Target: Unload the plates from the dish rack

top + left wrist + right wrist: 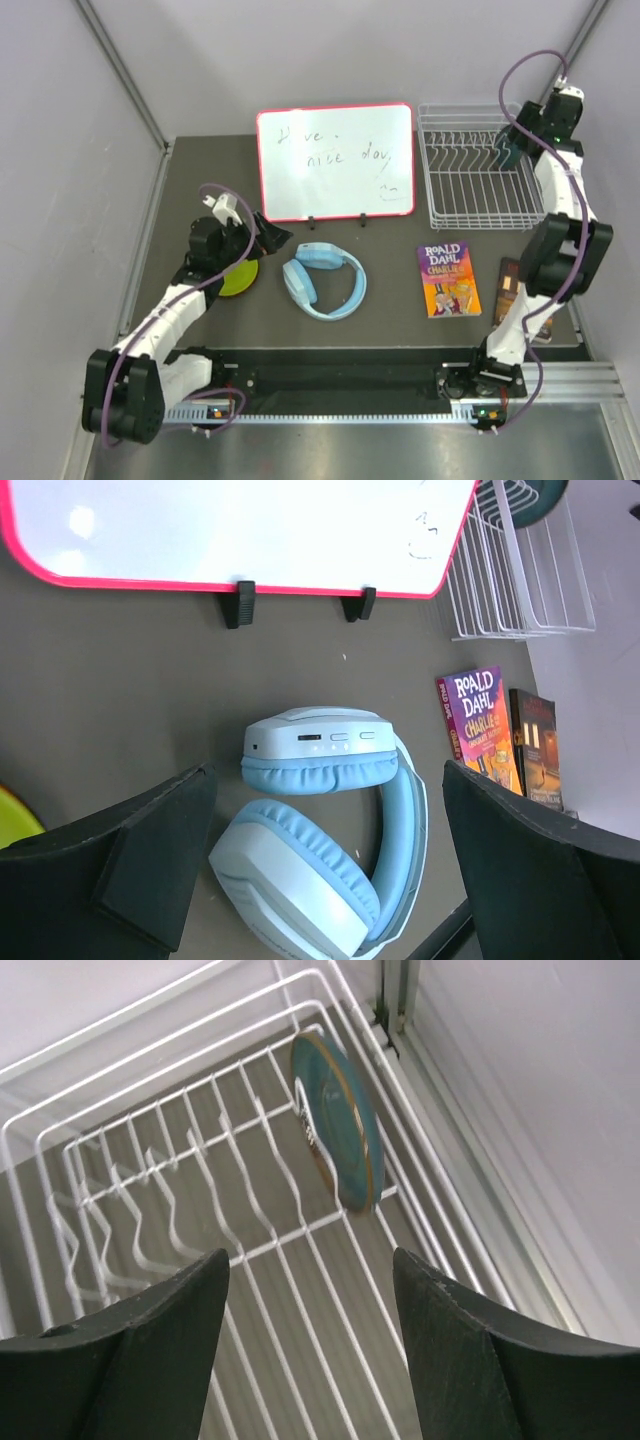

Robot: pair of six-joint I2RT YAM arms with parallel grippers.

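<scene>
Yellow-green plate [241,279] flat on the dark table [200,170], near left, partly under the left arm. Left gripper [266,238] above it, jaws spread as wide as they go, nothing between them; its wrist view looks past both fingers [130,870] onto the headphones. Light blue headphones [325,281] lie just right of that plate, centre of table. Right of them a Roald Dahl paperback [448,278], cover up, then a dark book [507,290] partly hidden by the right arm. Behind the headphones, red-framed whiteboard [335,162] propped on two black feet, handwriting on it. Far right, touching nothing else, the white wire dish rack [468,190]. One dark green plate [336,1125] stands on edge among the prongs at the rack's right end, tilted slightly. Right gripper [312,1260] hangs over the rack just short of that plate, jaws apart, nothing held, no contact with the plate.
</scene>
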